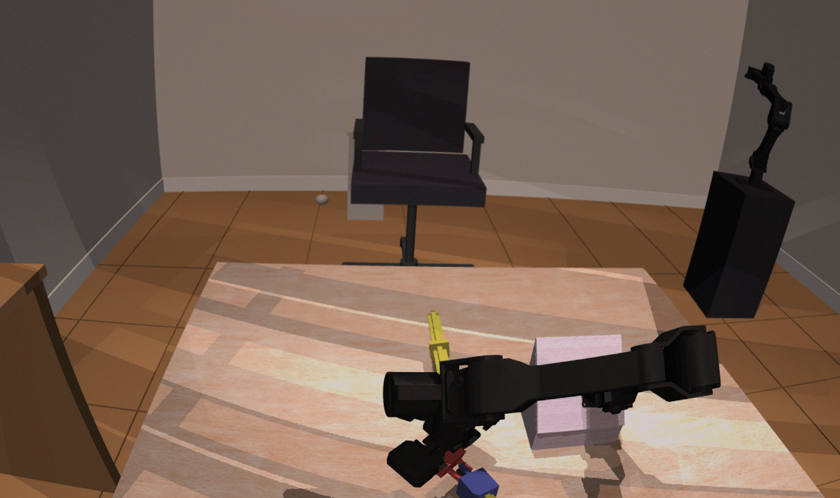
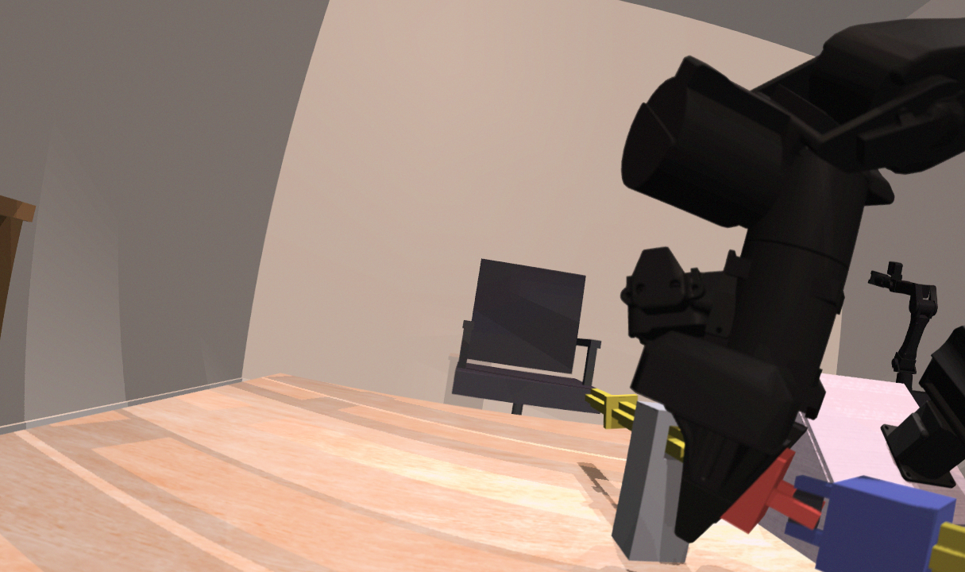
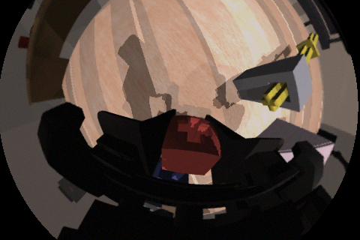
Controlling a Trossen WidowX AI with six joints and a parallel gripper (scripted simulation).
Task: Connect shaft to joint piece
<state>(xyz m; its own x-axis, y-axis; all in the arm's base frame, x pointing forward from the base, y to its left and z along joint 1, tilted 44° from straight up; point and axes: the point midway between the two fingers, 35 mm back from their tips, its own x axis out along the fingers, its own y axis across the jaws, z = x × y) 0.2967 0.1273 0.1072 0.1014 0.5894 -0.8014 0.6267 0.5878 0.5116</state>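
Observation:
My gripper (image 3: 190, 115) is shut on the red square joint piece (image 1: 455, 458) (image 2: 758, 490) (image 3: 191, 161). A cross-shaped opening in the red piece shows in the wrist view. The red piece is hinged to a blue fork part (image 1: 477, 483) (image 2: 883, 526) (image 3: 170, 174), from which a yellow shaft (image 2: 962, 549) runs out at the lower right. The second yellow shaft (image 1: 436, 337) (image 2: 617, 410) (image 3: 275, 97) passes through a grey block (image 2: 643, 483) (image 3: 302, 86), its near end apart from the red piece. The first shaft's block is not visible.
A pale pink block (image 1: 577, 349) (image 2: 862, 412) (image 3: 289, 133) stands right of the shafts, below the arm. A wooden cabinet (image 1: 32, 384) is at the left. A chair (image 1: 416, 105) (image 2: 528, 313) and a black pedestal (image 1: 735, 247) with another arm stand beyond the table (image 1: 255, 396).

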